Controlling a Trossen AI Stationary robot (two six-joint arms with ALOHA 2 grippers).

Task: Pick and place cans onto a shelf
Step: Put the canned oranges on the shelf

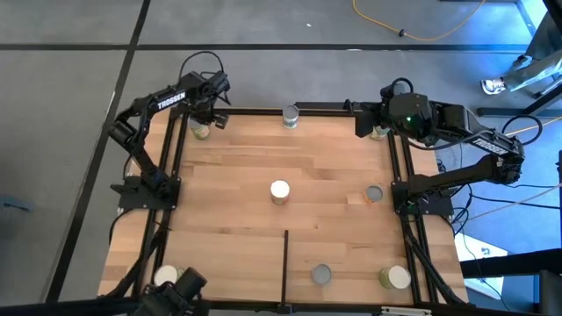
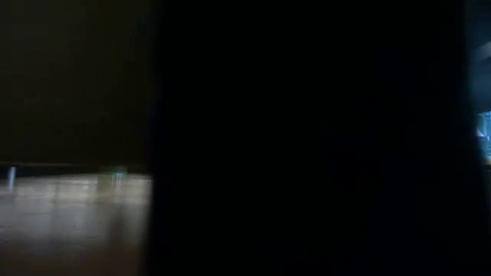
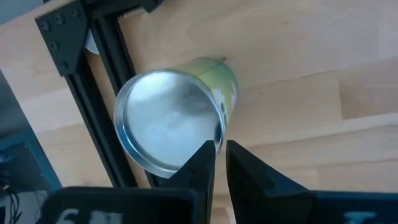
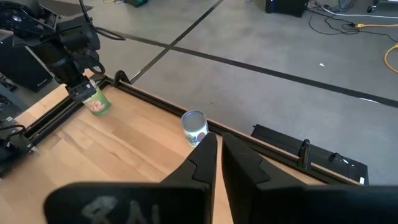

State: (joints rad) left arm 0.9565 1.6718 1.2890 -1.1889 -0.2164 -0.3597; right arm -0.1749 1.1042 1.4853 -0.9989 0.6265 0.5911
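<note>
My left gripper [image 1: 204, 118] is at the shelf's far left corner, shut and empty, just over an olive-green can with a silver top [image 3: 168, 121]; the can also shows in the right wrist view [image 4: 96, 102]. My right gripper [image 1: 363, 123] is at the far right corner, shut and empty [image 4: 219, 152], beside a can [image 1: 379, 132]. Other cans stand on their bases on the pale wood shelf [image 1: 228, 175]: one at the far edge [image 1: 291, 116], a white-topped one in the middle [image 1: 279, 190], one to its right [image 1: 374, 194]. The low view is blocked by something dark. My left gripper's two fingers are closed together above the can's top rim [image 3: 217, 134], with nothing between them. The fingers come from above. The can stands upright beside the black rail.
Black frame rails [image 1: 180, 149] edge the shelf, and a thin black divider strip [image 1: 285, 263] stands at the near middle. More cans stand along the near edge [image 1: 165, 276] [image 1: 321, 275] [image 1: 395, 277]. Bare wood lies between the middle can and the left rail.
</note>
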